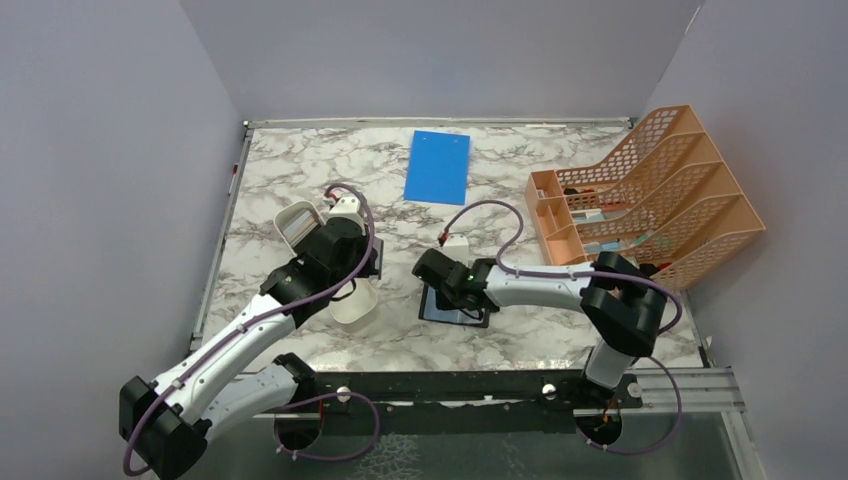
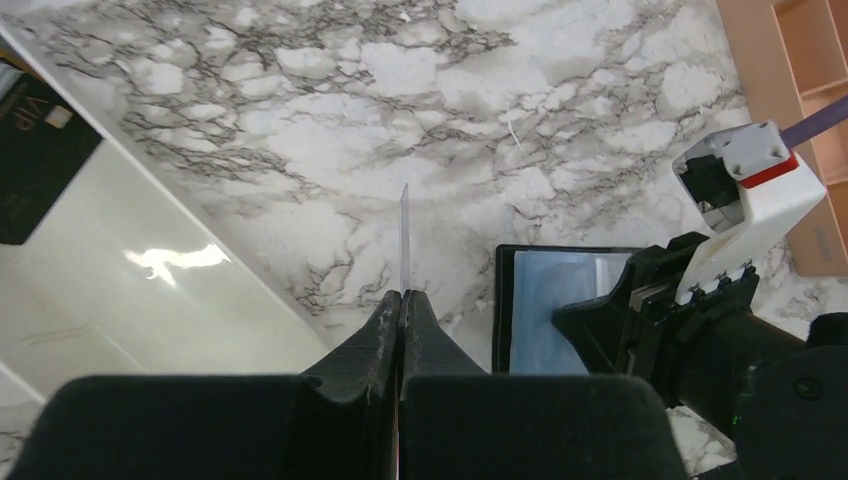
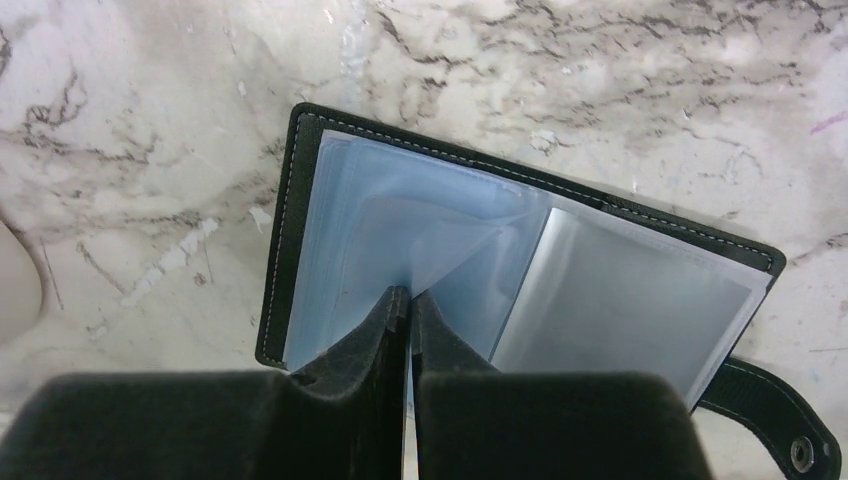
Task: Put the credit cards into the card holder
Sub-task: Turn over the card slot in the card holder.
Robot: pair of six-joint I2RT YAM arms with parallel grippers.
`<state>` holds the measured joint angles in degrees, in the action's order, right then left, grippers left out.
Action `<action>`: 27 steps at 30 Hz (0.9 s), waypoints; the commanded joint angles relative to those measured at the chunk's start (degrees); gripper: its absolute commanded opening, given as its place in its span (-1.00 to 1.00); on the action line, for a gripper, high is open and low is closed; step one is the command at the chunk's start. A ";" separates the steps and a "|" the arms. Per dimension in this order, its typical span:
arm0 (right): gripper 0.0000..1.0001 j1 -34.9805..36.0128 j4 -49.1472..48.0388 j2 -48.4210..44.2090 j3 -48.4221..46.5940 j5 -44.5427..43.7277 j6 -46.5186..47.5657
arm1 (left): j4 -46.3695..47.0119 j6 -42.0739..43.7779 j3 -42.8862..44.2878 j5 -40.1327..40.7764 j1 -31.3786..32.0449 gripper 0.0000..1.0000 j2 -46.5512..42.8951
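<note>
Currently my left gripper [image 2: 402, 300] clamps a thin, stiff, probably slick credit card [image 2: 404, 235] edge-on, ahead of its fingers [image 2: 375, 335]. My right gripper [image 3: 410, 297] pinches the open black folding card holder [image 3: 290, 220] by a floppy clear sleeve [image 3: 440, 250].

So my marble-print table [image 1: 300, 170] has a blue board [image 1: 438, 166] lying flat at the back, an orange mesh rack [image 1: 650, 195] on the right, a white tray [image 1: 358, 306] front-left, and the card holder [image 3: 620, 300] lying open mid-front.
</note>
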<state>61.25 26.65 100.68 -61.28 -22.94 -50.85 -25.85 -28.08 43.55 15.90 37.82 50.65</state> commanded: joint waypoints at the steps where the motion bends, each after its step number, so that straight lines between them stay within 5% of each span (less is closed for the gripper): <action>1: -0.83 -0.69 -11.02 -6.26 7.95 2.13 3.02 | 3.08 -2.21 -1.63 -9.78 -0.12 -1.00 3.13; 14: -0.85 -10.97 -48.63 -22.48 33.53 24.54 3.87 | 16.16 -4.18 -4.08 -25.95 -0.02 -1.00 15.40; 27: -0.83 -15.21 -50.48 -25.45 37.19 30.93 5.19 | 30.08 -7.98 -6.22 -34.32 1.61 -1.00 25.10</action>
<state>46.78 -21.17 75.61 -24.88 5.02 -46.54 -2.52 -33.74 37.69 -14.50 38.41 74.37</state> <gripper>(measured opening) 0.082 0.006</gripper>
